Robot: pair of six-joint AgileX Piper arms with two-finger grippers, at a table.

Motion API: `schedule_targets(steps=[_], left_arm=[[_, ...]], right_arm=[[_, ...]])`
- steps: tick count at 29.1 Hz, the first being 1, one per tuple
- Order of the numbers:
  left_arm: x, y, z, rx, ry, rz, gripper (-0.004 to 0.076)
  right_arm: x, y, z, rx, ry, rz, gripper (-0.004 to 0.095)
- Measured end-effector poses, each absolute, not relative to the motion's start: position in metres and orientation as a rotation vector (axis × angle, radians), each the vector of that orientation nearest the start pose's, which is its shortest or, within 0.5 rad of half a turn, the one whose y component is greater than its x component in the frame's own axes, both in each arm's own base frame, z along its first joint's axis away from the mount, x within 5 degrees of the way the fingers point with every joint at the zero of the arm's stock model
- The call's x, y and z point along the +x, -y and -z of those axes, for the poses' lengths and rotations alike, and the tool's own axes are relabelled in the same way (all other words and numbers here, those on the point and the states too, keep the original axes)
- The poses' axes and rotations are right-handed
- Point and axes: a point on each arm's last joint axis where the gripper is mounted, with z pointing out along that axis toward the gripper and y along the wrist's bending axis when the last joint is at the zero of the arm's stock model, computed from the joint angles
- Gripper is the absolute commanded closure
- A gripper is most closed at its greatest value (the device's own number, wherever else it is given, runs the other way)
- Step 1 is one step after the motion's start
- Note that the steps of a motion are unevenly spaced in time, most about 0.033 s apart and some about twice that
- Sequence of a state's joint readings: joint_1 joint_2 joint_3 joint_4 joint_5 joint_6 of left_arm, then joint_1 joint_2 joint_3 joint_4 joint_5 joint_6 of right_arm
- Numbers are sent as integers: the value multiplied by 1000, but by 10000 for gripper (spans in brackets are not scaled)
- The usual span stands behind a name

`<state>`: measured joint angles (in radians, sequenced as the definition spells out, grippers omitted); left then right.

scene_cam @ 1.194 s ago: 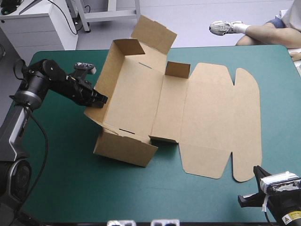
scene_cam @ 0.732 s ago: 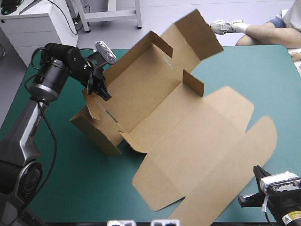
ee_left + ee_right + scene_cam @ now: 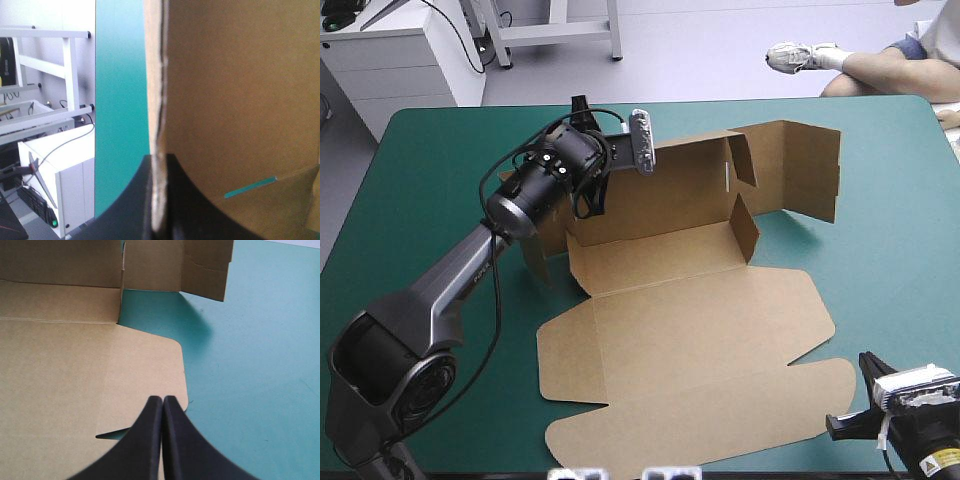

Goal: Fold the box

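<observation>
- left end effector (image 3: 159, 167): black fingers all but closed, pinching a raised wall of the brown box (image 3: 690, 320); the grip sits upper centre-left in the high view.
- box: mid-frame on the teal-green surface (image 3: 890, 260); walls stand toward upper centre and upper right, lid panel and flaps lie flat toward lower centre.
- right end effector (image 3: 163, 400): fingers pressed together, gripping nothing, lower right corner, tips by a flat flap's rounded corner.

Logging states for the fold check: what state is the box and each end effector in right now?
box: partly folded, far walls raised, lid flat, open
left end effector: shut on a raised box wall
right end effector: shut, holding nothing
</observation>
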<state>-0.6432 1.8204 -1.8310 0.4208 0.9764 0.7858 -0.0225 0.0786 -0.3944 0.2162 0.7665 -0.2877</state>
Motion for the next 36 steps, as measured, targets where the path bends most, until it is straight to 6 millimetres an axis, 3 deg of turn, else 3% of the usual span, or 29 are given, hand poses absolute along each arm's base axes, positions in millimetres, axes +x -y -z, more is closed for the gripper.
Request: schedule_targets(steps=[5,16,28,36], left_arm=[[330,249,-371,1732,-1668,-582,732],[297,275,-368,1797,-1600,-627,733],[269,257,-337,1666,-1503,-800,732],[235,246,-321,1656,-1339,-903,732]], right_arm=[[28,-13,-271,-204,-1908,-40,922],[28,-13,-271,-204,-1908,-40,922],[28,-13,-271,-204,-1908,-40,922],[28,-13,-271,-204,-1908,-40,922]])
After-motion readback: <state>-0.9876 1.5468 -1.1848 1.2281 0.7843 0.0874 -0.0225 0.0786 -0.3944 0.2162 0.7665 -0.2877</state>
